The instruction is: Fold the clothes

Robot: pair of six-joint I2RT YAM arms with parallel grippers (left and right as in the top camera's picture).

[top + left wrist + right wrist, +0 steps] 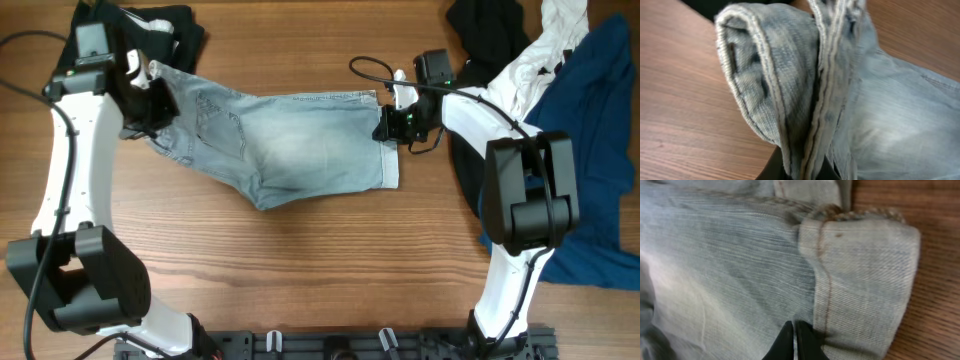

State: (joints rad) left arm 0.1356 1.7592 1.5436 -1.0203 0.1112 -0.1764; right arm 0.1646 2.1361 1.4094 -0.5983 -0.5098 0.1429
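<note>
Pale-blue denim shorts (290,140) lie stretched across the wooden table between my two arms. My left gripper (150,100) is shut on their left end. In the left wrist view a bunched, seamed fold of the shorts (770,75) rises from between the dark fingers (774,169) of that gripper (802,172). My right gripper (390,125) sits at the hemmed right edge. In the right wrist view this gripper (796,340) has its jaws pressed together on a thin pinch of the shorts (730,265), just left of the turned-up hem (865,275).
Other clothes are heaped at the right: a black piece (490,35), a white piece (545,50) and a deep-blue piece (600,150), partly under the right arm. Another black garment (175,25) lies at the back left, behind the left gripper.
</note>
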